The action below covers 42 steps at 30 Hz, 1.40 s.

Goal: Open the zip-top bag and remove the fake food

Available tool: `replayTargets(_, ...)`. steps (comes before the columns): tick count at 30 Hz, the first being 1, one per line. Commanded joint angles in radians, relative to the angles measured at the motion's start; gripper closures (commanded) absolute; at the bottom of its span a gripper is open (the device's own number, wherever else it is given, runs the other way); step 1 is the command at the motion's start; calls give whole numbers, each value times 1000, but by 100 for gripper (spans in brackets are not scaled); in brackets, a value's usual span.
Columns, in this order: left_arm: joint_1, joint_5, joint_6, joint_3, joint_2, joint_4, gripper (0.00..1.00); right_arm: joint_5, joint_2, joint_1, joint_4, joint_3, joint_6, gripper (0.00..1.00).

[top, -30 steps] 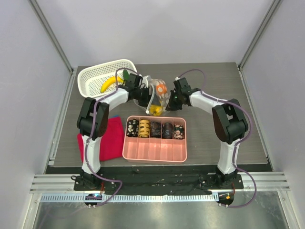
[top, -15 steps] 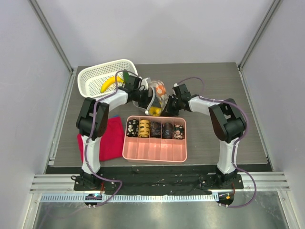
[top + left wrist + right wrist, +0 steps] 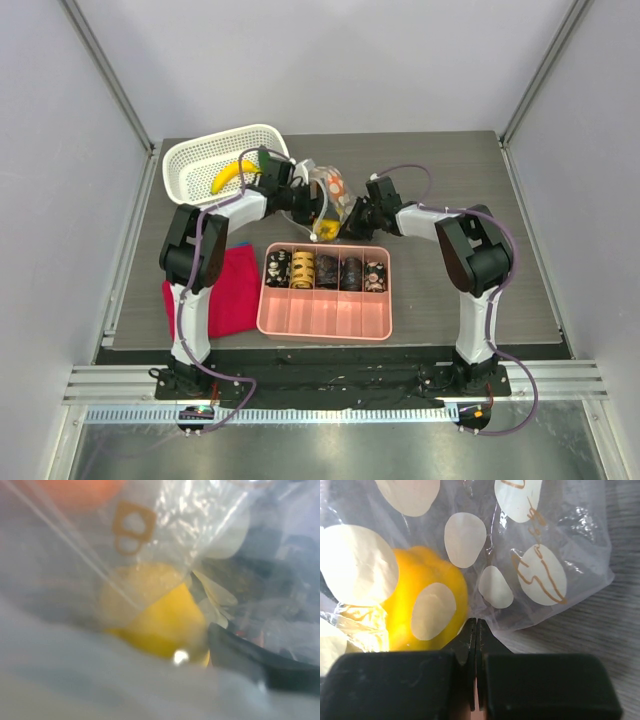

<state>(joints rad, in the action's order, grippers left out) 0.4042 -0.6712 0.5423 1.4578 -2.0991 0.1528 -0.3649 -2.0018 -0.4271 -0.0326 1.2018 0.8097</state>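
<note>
Right end effector (image 3: 474,630) is pinching the bag (image 3: 547,587); left end effector (image 3: 303,207), open inside, is hovering by yellow food (image 3: 167,622). Close next.

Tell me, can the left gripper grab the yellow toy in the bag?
Probably not quite yet. The left gripper is open and close to the yellow toy, but a fold of the zip-top bag seems to lie between them. The right gripper pinches the bag's edge.
</note>
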Motion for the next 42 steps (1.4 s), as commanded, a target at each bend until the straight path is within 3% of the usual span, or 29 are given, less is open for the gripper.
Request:
replayTargets(1, 36, -129, 74, -14, -19, -108, 20, -39, 5, -10, 161, 38, 34, 99)
replayTargets(7, 45, -148, 111, -16, -35, -176, 18, -45, -11, -13, 168, 51, 42, 99)
replayTargets(10, 45, -95, 117, -25, -19, -180, 43, -26, 4, -15, 149, 48, 22, 99)
replayTargets(11, 47, -84, 111, -28, -10, -179, 57, -16, 11, -15, 142, 44, 13, 98)
replayTargets(20, 36, -7, 90, -27, 91, -156, 100, 60, 75, 17, 88, -18, -41, 99)
replayTargets(35, 35, 62, 57, -17, 235, -38, 100, 192, 276, 91, -104, -19, -217, 98)
replayTargets(39, 35, 68, 82, -31, 251, -71, 100, 196, 366, 87, -156, 16, -322, 62)
replayTargets(42, 35, 70, 87, -24, 240, -68, 100, 242, 437, 80, -203, 31, -349, 50)
